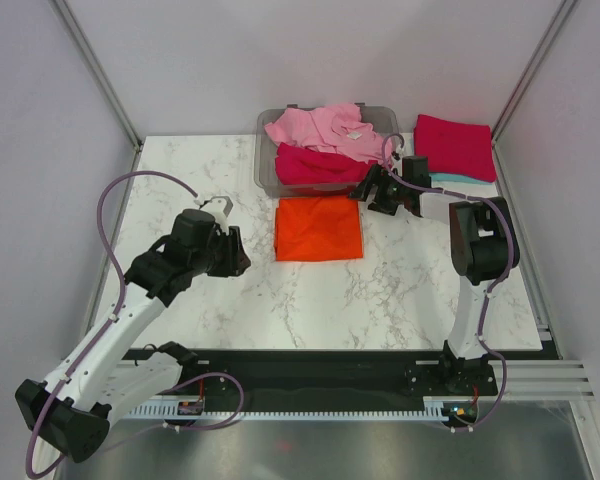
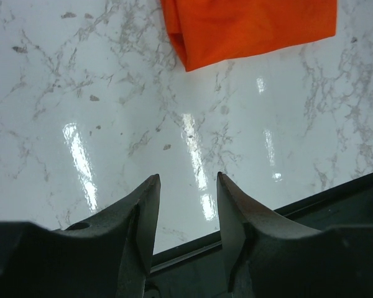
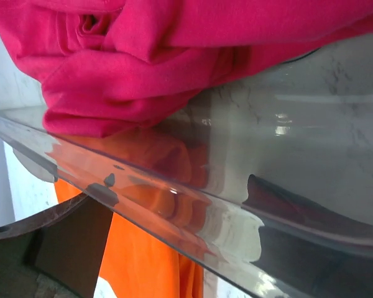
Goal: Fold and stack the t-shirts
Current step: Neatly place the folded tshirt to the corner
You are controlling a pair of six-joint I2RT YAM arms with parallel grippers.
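The marble bench [image 1: 200, 180] carries a grey bin [image 1: 263, 150] at its far middle. The crimson t-shirt [image 1: 315, 168] is heaped in the bin, and the folded orange t-shirt [image 1: 318, 227] lies just near of it. The right claw [image 1: 368, 190], spread wide and empty, is at the bin's near right corner. It should close on the rim and pinch no cloth. The left claw [image 2: 188, 180], half open and empty, hovers left of the orange t-shirt.
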